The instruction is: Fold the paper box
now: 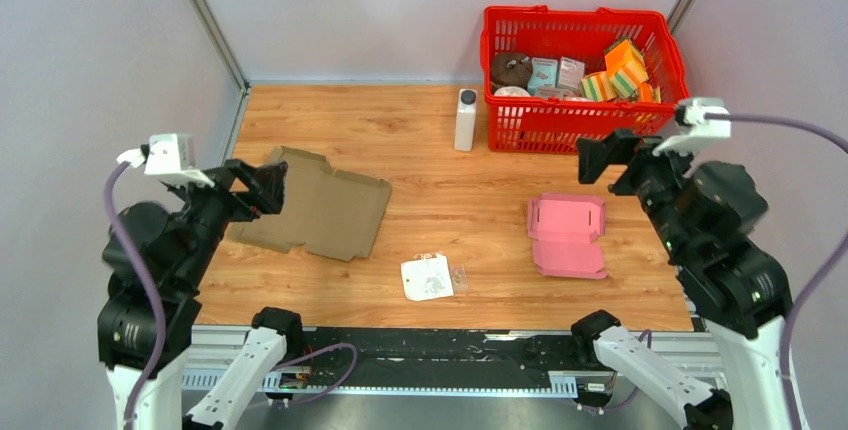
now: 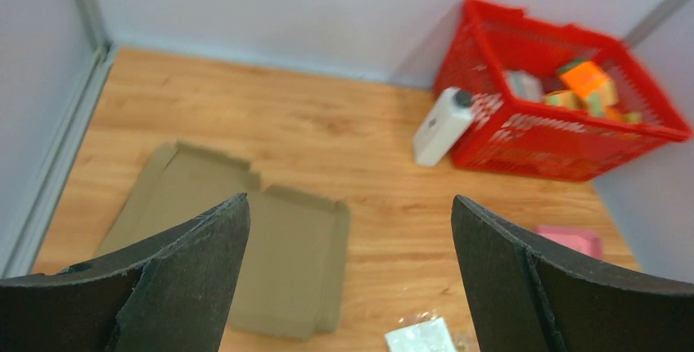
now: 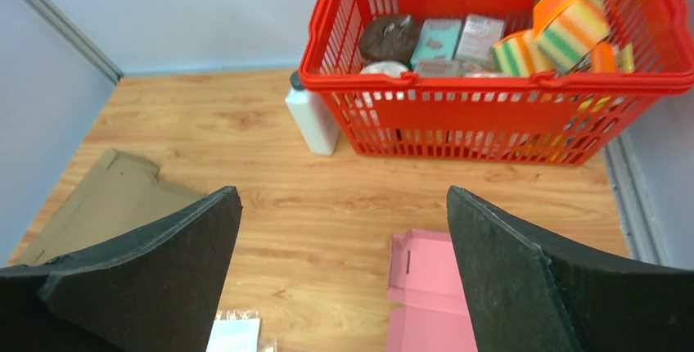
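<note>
— So, how many of each, left to right?
— One left gripper (image 2: 350, 205), jaws wide and empty. One flat brown box (image 1: 320, 205) at the table's left. One packet (image 1: 428, 277), one bottle (image 1: 466, 120). One flat pink box (image 1: 567, 235) right of centre, one red basket (image 1: 585, 122). One right gripper (image 3: 344, 192), equally wide and empty.

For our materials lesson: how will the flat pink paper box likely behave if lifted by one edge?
The pink paper box lies flat and thin on the table, so it is probably light and may sag when lifted. It looks creased, so parts would likely hinge under a push. It should slide, not roll.
</note>
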Motion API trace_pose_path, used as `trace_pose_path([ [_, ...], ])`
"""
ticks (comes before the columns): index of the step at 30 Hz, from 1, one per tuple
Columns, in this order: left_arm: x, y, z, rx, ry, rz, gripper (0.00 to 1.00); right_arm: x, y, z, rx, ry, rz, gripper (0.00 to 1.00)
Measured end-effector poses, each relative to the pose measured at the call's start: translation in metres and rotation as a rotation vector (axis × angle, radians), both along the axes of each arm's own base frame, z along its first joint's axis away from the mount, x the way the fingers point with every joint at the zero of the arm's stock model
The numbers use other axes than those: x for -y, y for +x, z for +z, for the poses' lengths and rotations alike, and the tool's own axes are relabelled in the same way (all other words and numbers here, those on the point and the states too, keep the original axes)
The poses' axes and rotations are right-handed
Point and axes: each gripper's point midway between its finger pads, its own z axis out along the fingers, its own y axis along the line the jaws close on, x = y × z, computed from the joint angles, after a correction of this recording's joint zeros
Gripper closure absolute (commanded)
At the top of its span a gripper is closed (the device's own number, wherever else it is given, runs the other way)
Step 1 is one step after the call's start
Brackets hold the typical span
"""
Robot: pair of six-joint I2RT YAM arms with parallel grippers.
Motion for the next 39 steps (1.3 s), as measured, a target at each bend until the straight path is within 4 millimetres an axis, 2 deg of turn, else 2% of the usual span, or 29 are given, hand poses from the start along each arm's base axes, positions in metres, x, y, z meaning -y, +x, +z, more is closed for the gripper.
trace_pose_path([
  [2,-0.009,0.014,-0.022,-0.105,0.015,0.069,0.01,-0.010,0.014,-0.006,-0.052,-0.009,0.008,0.00],
  [5,-0.024,0.034,-0.067,-0.298,0.040,0.190,0.00,-0.037,0.035,-0.021,-0.130,-0.029,0.043,0.00],
  [7,-0.035,0.038,-0.098,-0.389,0.041,0.276,0.02,-0.061,0.045,-0.037,-0.188,-0.070,0.065,0.00],
  [9,-0.050,0.034,-0.141,-0.508,0.044,0.387,0.02,-0.090,0.052,-0.047,-0.215,-0.127,0.077,0.00],
  [11,-0.062,0.025,-0.176,-0.626,0.042,0.489,0.00,-0.130,0.059,-0.061,-0.244,-0.220,0.100,0.00],
  [12,-0.069,0.019,-0.190,-0.681,0.036,0.542,0.00,-0.156,0.063,-0.061,-0.240,-0.247,0.126,0.00],
  [14,-0.081,0.012,-0.214,-0.776,-0.004,0.640,0.00,-0.213,0.074,-0.077,-0.234,-0.275,0.198,0.00],
  [15,-0.084,0.011,-0.225,-0.804,-0.027,0.671,0.00,-0.240,0.077,-0.093,-0.240,-0.308,0.256,0.00],
  [17,-0.088,0.006,-0.249,-0.862,-0.075,0.715,0.00,-0.291,0.081,-0.140,-0.283,-0.384,0.400,0.00],
  [19,-0.088,-0.005,-0.270,-0.904,-0.117,0.740,0.00,-0.327,0.084,-0.188,-0.353,-0.429,0.520,0.00],
  [22,-0.085,-0.015,-0.273,-0.865,-0.173,0.734,0.01,-0.369,0.099,-0.252,-0.472,-0.430,0.654,0.00],
  [24,-0.081,-0.016,-0.265,-0.801,-0.215,0.710,0.08,-0.388,0.118,-0.289,-0.530,-0.426,0.701,0.03],
  [28,-0.069,-0.016,-0.258,-0.701,-0.280,0.628,0.11,-0.411,0.153,-0.338,-0.568,-0.433,0.729,0.15],
  [31,-0.061,-0.015,-0.261,-0.702,-0.285,0.579,0.11,-0.420,0.169,-0.362,-0.566,-0.446,0.734,0.19],
  [33,-0.058,-0.014,-0.261,-0.707,-0.279,0.553,0.15,-0.426,0.174,-0.374,-0.555,-0.462,0.746,0.22],
  [36,-0.053,-0.013,-0.261,-0.713,-0.272,0.518,0.16,-0.435,0.179,-0.384,-0.535,-0.487,0.783,0.32],
  [37,-0.052,-0.013,-0.261,-0.716,-0.268,0.507,0.16,-0.438,0.182,-0.386,-0.524,-0.491,0.792,0.41],
  [38,-0.051,-0.013,-0.261,-0.716,-0.265,0.501,0.17,-0.441,0.183,-0.388,-0.515,-0.495,0.801,0.45],
  [39,-0.051,-0.013,-0.261,-0.718,-0.262,0.496,0.17,-0.442,0.184,-0.391,-0.510,-0.506,0.808,0.45],
])
